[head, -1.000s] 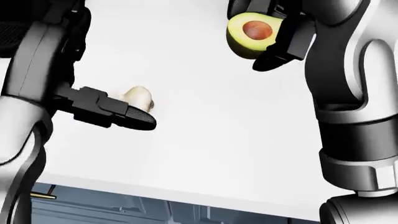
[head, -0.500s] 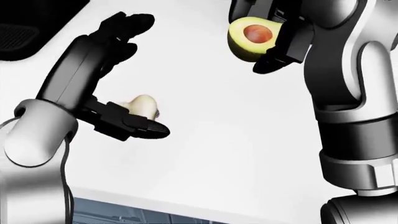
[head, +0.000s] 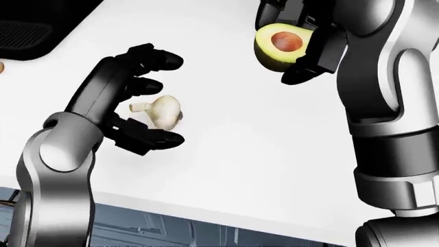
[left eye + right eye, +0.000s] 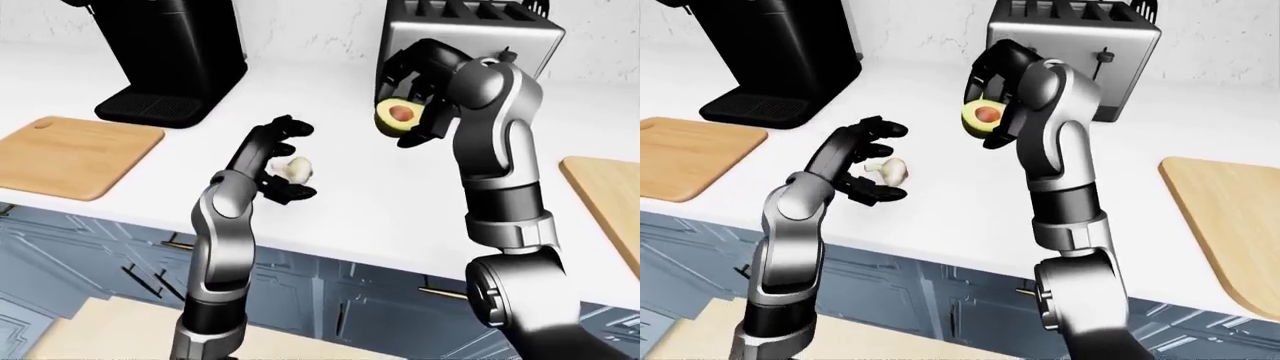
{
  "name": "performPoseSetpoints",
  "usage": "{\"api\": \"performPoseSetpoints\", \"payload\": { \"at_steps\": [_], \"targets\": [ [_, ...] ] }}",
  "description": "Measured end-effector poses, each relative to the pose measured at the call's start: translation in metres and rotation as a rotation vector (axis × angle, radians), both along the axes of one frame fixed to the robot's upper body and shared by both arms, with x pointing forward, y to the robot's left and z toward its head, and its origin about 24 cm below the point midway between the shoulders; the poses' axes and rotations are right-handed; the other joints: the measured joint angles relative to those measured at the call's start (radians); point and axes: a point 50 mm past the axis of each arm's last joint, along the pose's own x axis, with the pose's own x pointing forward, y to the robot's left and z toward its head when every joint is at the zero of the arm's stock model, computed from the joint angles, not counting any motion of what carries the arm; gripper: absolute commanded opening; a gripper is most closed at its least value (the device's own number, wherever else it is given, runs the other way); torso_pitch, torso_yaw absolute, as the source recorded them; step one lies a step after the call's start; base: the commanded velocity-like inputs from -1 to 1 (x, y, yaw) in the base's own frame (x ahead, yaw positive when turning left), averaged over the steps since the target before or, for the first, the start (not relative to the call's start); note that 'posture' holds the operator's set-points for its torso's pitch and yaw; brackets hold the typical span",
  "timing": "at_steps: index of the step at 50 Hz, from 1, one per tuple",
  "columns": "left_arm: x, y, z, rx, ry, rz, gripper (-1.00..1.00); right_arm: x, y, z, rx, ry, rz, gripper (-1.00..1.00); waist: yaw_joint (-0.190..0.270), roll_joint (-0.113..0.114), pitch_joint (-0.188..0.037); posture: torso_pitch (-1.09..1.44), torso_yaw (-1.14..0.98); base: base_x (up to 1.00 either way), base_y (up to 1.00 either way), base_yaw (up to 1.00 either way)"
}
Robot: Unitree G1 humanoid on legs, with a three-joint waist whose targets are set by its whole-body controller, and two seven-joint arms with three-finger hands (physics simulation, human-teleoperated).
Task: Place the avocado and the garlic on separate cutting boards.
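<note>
A white kitchen counter (image 4: 340, 202) was seen running across the views, with blue cabinet fronts below it. The avocado (image 3: 278, 45), a cut half with its pit showing, was held up off the counter in the right hand (image 3: 302, 38), whose fingers were closed round it. The garlic (image 3: 159, 112) was seen between the spread fingers of the left hand (image 3: 134, 100); the fingers stood above and below it but were not closed on it, and whether it rested on the counter or against a finger could not be told. So one item was gripped and the other only bracketed.

Further out, one cutting board (image 4: 70, 154) lay at the left of the left-eye view, near a black coffee machine (image 4: 170, 52), and a second cutting board (image 4: 1225, 225) lay at the right edge of the right-eye view. A toaster (image 4: 465, 41) was seen behind the raised right arm.

The step in hand was judged to be the pickup of the garlic. The next move would call for the left fingers to be closed on the bulb, after which each item could be carried out to the board on its own side.
</note>
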Motion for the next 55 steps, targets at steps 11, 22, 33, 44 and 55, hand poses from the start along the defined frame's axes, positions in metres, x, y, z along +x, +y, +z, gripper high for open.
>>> {"api": "performPoseSetpoints", "payload": {
  "at_steps": [11, 22, 33, 44, 55],
  "targets": [
    [0.008, -0.003, -0.007, -0.003, 0.014, -0.002, -0.07, 0.002, -0.003, -0.005, 0.004, 0.011, -0.012, -1.0, -0.001, 0.0, -0.003, 0.0, 0.0, 0.0, 0.0, 0.0],
    [0.003, -0.003, -0.006, 0.013, -0.026, -0.001, -0.67, 0.001, -0.005, -0.006, 0.003, 0.011, -0.013, -1.0, 0.0, 0.002, -0.009, 0.0, 0.0, 0.0, 0.0, 0.0],
    [-0.025, 0.013, 0.055, -0.075, -0.169, 0.019, -0.92, -0.029, -0.016, 0.007, 0.044, -0.053, -0.015, -1.0, 0.002, -0.001, 0.001, 0.0, 0.0, 0.0, 0.0, 0.0],
    [-0.031, 0.02, 0.071, -0.104, -0.183, 0.047, -0.98, -0.035, -0.021, 0.023, 0.048, -0.105, -0.059, -1.0, -0.006, 0.02, -0.001, 0.0, 0.0, -0.07, -0.01, -0.45],
    [-0.03, 0.02, 0.067, -0.1, -0.152, 0.037, -1.0, -0.038, -0.024, 0.019, 0.079, -0.091, -0.088, -1.0, 0.014, 0.076, 0.025, 0.0, 0.0, -0.17, 0.0, -0.73]
  ]
}}
